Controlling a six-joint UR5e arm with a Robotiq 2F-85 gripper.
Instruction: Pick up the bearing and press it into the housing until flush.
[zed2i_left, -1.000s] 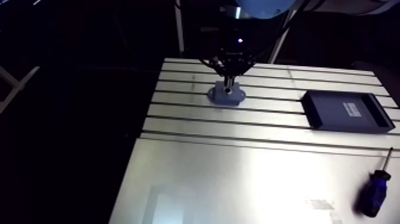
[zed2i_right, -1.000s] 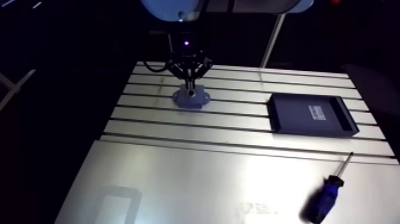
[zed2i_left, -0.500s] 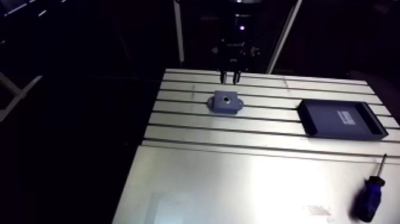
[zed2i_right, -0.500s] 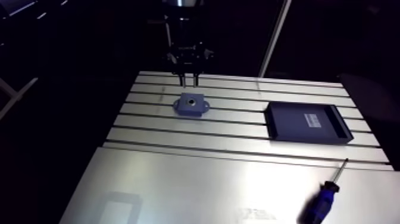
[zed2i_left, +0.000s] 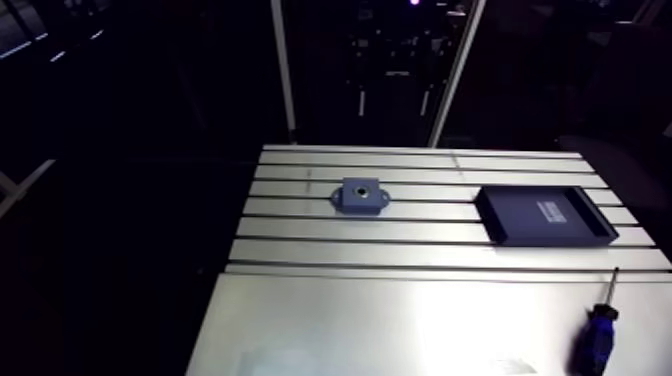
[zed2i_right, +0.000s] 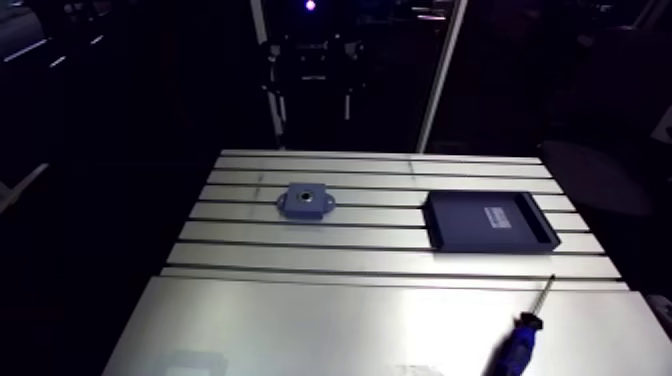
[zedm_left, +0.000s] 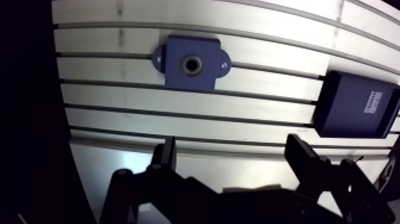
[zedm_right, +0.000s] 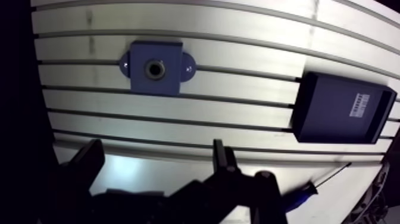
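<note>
The blue housing (zedm_left: 175, 72) sits flat on the slotted table (zedm_left: 119, 101), well ahead of my gripper (zedm_left: 233, 154). A metal ring, the bearing (zedm_left: 185, 64), shows in its centre bore; how deep it sits I cannot tell. The gripper is open, its two dark fingers (zedm_left: 167, 154) spread wide with nothing between them, high above the table. In the arm view the housing (zed2i_left: 359, 195) lies on the rear slots, and the gripper hangs dim above and behind it.
A black tray (zed2i_left: 545, 215) rests on the slots to the right of the housing. A blue-handled screwdriver (zed2i_left: 597, 336) lies on the smooth plate (zed2i_left: 380, 320) near the front right corner.
The gripper, earlier shut down on the housing's centre, has opened and risen well clear of it. The housing stays in place; the arm view has shifted with the arm.
</note>
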